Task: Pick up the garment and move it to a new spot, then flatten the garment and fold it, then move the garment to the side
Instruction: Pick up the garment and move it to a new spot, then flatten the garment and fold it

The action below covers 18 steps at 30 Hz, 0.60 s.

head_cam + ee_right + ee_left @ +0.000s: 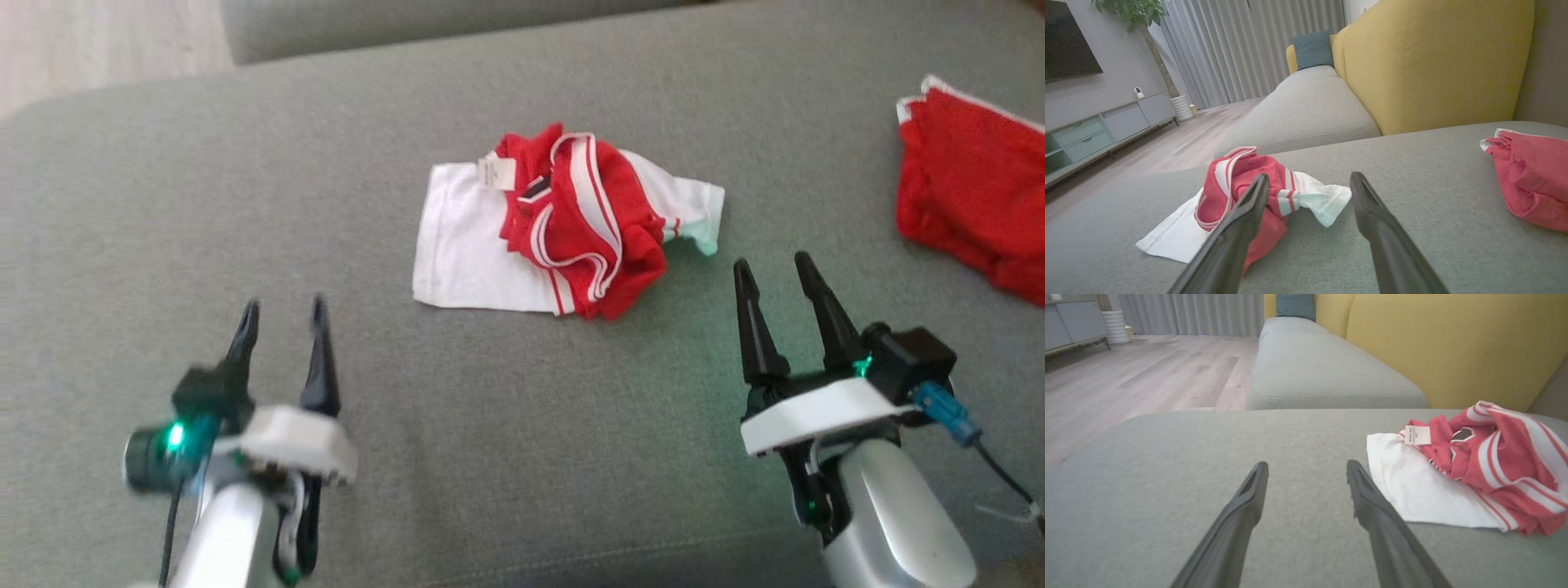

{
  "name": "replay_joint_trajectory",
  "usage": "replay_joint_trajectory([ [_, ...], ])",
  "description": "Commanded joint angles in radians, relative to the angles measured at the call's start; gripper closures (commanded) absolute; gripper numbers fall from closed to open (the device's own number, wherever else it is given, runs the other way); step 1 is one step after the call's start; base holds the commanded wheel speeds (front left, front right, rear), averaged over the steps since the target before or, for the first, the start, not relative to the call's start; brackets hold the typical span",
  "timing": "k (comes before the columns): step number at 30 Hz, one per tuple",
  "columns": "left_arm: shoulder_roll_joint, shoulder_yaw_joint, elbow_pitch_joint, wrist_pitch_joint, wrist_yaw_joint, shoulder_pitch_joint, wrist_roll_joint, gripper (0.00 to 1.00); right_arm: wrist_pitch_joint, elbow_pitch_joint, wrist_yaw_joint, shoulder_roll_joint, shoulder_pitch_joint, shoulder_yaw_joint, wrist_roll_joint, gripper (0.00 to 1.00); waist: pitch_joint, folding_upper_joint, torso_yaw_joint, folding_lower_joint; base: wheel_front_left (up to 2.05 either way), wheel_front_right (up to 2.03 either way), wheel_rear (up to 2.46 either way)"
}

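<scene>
Two pincers wide and empty; one jersey bunched ahead.

Head view: left pincer (285, 302) and right pincer (772, 260) both gape. The jersey (571, 229) lies ahead between them, nearer the right. One other red cloth (971, 196) lies beyond the right pincer's right side.
Left wrist view: jersey (1494, 465) ahead-right.
Right wrist view: jersey (1241, 167) close ahead-left.
Probably best: each pincer pinches a white corner, then both draw outward to flatten.

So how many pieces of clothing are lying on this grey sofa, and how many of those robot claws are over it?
Clothing: 2, the crumpled red and white jersey in the middle and a red garment off to the robot's right
Grippers: 2, the left gripper and the right gripper, both open and holding nothing
Total: 4
</scene>
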Motion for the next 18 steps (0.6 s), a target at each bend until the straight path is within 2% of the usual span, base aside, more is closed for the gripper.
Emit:
replay_joint_trajectory([
  [1, 0.014, 0.047, -0.047, -0.009, 0.009, 0.001, 0.013, 0.00, -0.011, -0.024, 0.005, 0.002, -0.008, 0.018, -0.007, 0.00, -0.034, -0.0001, 0.021, 0.0000, 0.00, 0.00, 0.00],
  [10, -0.017, 0.132, -0.147, -0.009, 0.022, 0.214, 0.053, 0.00, -0.011, 0.000, 0.005, 0.002, 0.054, 0.008, -0.010, 0.00, -0.095, -0.0001, 0.023, 0.0000, 0.00, 0.00, 0.00],
  [18, -0.031, 0.140, -0.162, -0.009, 0.006, 0.222, 0.067, 0.00, -0.011, 0.008, 0.005, 0.002, 0.053, 0.015, -0.025, 0.00, -0.077, -0.0001, 0.035, 0.0000, 0.00, 0.00, 0.00],
])
